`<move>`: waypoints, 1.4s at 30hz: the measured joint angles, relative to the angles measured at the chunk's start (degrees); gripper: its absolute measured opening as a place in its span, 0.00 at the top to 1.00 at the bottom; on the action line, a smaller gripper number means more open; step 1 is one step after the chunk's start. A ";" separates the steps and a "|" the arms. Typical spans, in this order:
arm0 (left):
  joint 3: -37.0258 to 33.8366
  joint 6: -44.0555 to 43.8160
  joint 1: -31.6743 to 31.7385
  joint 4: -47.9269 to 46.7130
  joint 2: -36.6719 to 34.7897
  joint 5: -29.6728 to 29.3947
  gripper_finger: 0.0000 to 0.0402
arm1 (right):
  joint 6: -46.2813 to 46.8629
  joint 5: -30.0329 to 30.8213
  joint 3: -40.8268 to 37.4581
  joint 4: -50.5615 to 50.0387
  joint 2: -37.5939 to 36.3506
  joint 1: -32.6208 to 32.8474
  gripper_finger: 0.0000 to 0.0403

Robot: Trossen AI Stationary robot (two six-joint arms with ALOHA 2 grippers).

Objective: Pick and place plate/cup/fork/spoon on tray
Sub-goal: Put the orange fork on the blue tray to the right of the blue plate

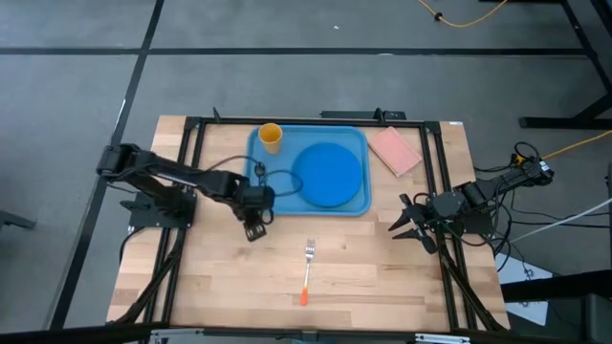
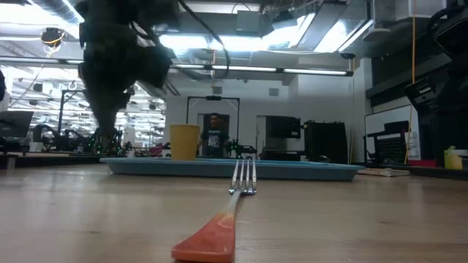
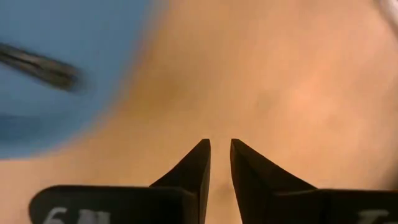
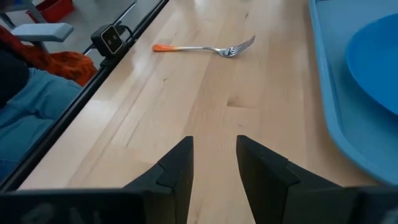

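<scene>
The light-blue tray lies at the table's far middle. The blue plate lies flat in it, and the yellow cup stands in its far left corner. In the left wrist view a dark slim bar, the spoon, lies on the tray's blue floor. The fork lies on the bare table near the front, orange handle toward the near edge. My left gripper hangs above the table by the tray's near left corner, its fingers a narrow gap apart and empty. My right gripper waits open at the right edge.
A pink pad lies right of the tray. A black frame rail runs along the table's sides and back. Bare wood lies between the tray and the fork. A person's clothing shows beyond the table's edge in the right wrist view.
</scene>
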 joint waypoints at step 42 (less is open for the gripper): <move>-50.34 20.36 3.59 41.52 -67.18 -17.39 0.86 | 6.31 0.02 0.01 1.59 -0.37 -0.07 0.68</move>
